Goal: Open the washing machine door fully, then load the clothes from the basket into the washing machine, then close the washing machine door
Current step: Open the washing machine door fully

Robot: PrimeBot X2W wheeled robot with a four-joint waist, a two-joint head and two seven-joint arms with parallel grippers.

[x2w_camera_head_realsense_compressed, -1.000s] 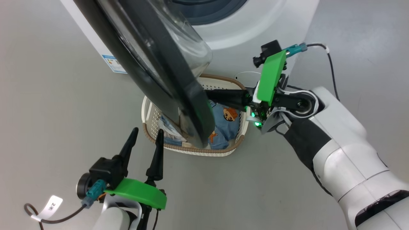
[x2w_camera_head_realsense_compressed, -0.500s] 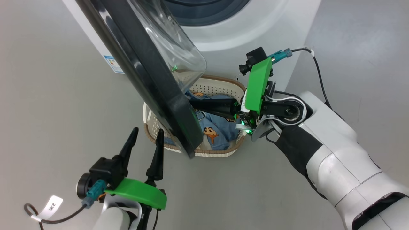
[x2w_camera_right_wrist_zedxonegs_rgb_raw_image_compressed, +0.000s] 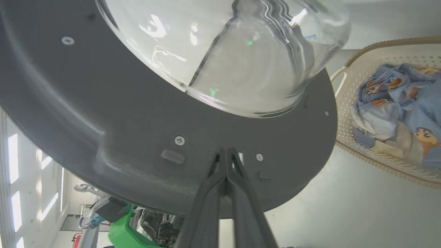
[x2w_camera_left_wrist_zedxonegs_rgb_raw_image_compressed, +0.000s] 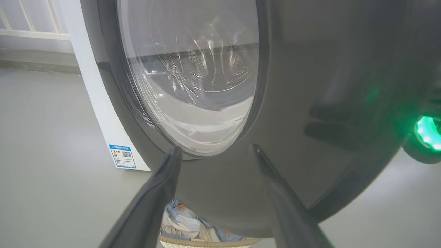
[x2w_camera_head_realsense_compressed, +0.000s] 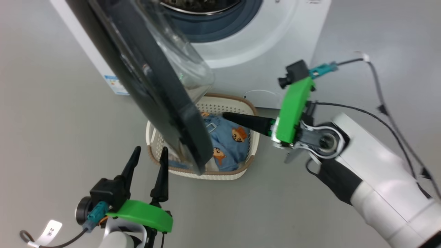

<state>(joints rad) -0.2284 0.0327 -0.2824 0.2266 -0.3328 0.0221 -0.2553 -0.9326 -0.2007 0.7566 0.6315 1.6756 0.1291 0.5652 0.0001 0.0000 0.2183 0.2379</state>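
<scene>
Head view: the washing machine door (x2w_camera_head_realsense_compressed: pixel 155 103) stands swung out from the washing machine (x2w_camera_head_realsense_compressed: pixel 262 41). Its black rim slants from 11 o'clock down to the centre and hides the 9 o'clock half of the basket (x2w_camera_head_realsense_compressed: pixel 227 105), which sits on the grey floor (x2w_camera_head_realsense_compressed: pixel 51 137) just before the machine. The clothes (x2w_camera_head_realsense_compressed: pixel 227 137), blue with cartoon faces, lie inside the basket. The right gripper (x2w_camera_head_realsense_compressed: pixel 225 116) reaches in from 3 o'clock above them, fingers pressed together, tip near the door's inner face. The left gripper (x2w_camera_head_realsense_compressed: pixel 151 150) hangs at 7 o'clock on the door's outer side, fingers spread apart with nothing between them. A blue label sticker (x2w_camera_head_realsense_compressed: pixel 115 84) shows at 9 o'clock on the machine's white panel.

Left wrist view: the door's outer face stands close ahead, and the drum (x2w_camera_left_wrist_zedxonegs_rgb_raw_image_compressed: pixel 193 63) shimmers through the glass at 12 o'clock. Clothes and basket rim peek out under the door at 6 o'clock. A green glow (x2w_camera_left_wrist_zedxonegs_rgb_raw_image_compressed: pixel 427 131) sits at 3 o'clock.

Right wrist view: the joined fingers point at the door's inner rim between two screws (x2w_camera_right_wrist_zedxonegs_rgb_raw_image_compressed: pixel 179 140); whether they touch it I cannot tell. Basket and clothes lie at 3 o'clock
</scene>
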